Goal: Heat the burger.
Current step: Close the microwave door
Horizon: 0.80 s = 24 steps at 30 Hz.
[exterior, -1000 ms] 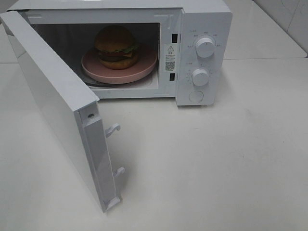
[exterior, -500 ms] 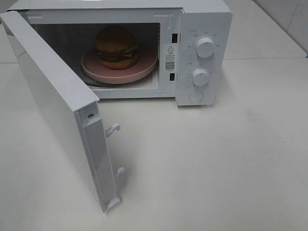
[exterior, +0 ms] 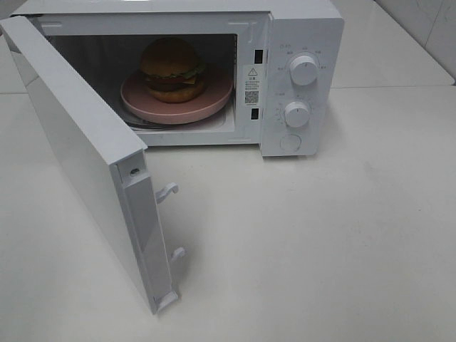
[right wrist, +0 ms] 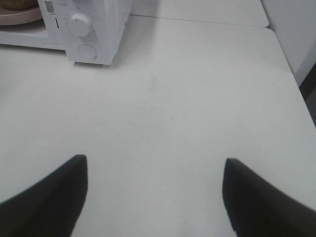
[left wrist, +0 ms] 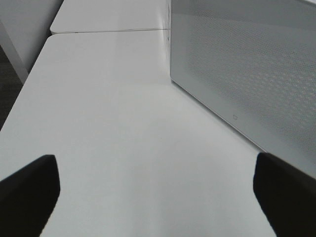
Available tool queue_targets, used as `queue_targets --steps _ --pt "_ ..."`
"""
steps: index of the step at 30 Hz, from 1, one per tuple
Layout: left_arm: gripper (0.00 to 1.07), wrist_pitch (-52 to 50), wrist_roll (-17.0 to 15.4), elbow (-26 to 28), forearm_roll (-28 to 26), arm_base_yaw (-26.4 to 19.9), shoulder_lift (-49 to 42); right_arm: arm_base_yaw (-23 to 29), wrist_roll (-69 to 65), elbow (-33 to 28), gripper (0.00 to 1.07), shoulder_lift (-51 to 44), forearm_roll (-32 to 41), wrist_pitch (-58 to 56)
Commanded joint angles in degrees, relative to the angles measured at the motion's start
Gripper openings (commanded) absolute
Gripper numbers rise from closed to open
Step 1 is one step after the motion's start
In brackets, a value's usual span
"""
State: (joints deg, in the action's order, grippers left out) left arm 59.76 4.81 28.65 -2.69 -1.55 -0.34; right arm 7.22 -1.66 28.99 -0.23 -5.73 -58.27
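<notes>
Nothing has moved: burger (exterior: 171,68) inside microwave (exterior: 303,28), door (exterior: 71,135) open. Left claw (left wrist: 155,165) and right claw (right wrist: 155,160) spread, empty. Push door's outer face until latches (exterior: 167,191) engage.

White tables, pale tiles, soft bright light

The main table (exterior: 342,235) is a matte off-white slab with a few faint scuffs. A thin seam (exterior: 399,87) runs across where a second white table (exterior: 388,53) butts up against its far edge. Past that, in the far right corner, there's a wall (exterior: 427,21) of big pale glossy tiles with grey grout lines. The left wrist view catches a strip of dark floor (left wrist: 6,94) off the table's edge, with a plain light-grey surface (left wrist: 29,15) behind it, wall or panel, can't tell. Lighting's soft and even, and the shadows are weak.
</notes>
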Motion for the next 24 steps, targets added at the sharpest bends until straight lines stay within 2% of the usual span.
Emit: queue_targets --steps 1,24 --pt "1.00 -0.2 -0.2 -0.1 0.2 -0.1 -1.0 -0.5 0.0 -0.2 0.73 -1.5 -0.1 0.6" --pt "1.00 -0.5 -0.5 0.5 0.6 -0.1 -1.0 -0.5 0.0 -0.2 0.73 -1.5 -0.1 0.6"
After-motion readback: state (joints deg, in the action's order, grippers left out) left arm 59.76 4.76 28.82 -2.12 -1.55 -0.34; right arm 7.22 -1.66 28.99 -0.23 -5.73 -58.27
